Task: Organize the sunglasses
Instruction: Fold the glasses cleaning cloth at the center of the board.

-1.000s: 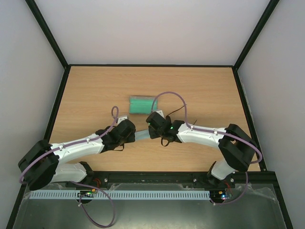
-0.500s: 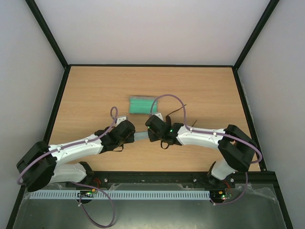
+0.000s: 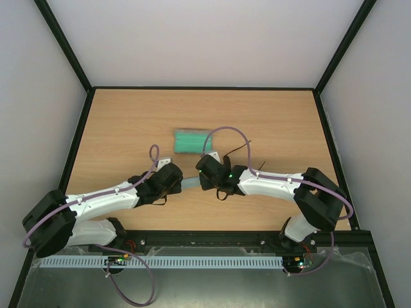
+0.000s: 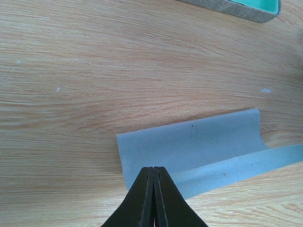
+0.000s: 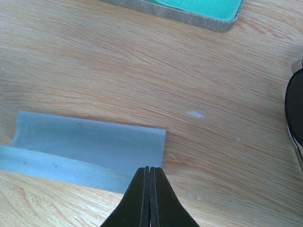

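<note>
1. Dark wire sunglasses (image 5: 296, 109) lie on the bench (image 5: 94, 61) just right of the right gripper (image 5: 150, 169), with one lens at the edge of its wrist view.
2. Its jaws are pressed together, pinching the right end of the light blue cloth (image 5: 90, 142).
3. The left gripper (image 4: 154, 169) has its jaws together on the cloth's left end.
4. A green-lined grey case (image 3: 192, 141) lies beyond.

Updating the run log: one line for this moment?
left gripper: shut on cloth end | right gripper: shut on opposite end | cloth: part folded | case: open
</note>
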Controlling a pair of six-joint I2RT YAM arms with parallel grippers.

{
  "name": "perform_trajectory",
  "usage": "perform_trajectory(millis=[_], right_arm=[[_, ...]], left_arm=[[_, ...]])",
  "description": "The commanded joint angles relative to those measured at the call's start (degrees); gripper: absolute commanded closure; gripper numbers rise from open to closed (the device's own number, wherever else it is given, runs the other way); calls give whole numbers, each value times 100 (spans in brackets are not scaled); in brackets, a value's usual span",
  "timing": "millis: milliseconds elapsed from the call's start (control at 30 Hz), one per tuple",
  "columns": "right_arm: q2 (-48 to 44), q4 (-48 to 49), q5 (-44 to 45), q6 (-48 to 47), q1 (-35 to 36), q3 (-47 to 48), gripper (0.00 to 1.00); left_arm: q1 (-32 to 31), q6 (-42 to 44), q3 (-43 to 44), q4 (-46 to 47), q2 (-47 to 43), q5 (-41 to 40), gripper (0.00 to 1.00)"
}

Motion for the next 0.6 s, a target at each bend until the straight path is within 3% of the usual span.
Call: perform_trajectory(millis=[0,567], right_arm=[[26,-140,263,28,30,142,99],[277,-45,256,22,30,152,99]], left_arm=[[-59,-36,-32,-68,24,-97,98],[-66,-56,-45,30,277,-236,98]])
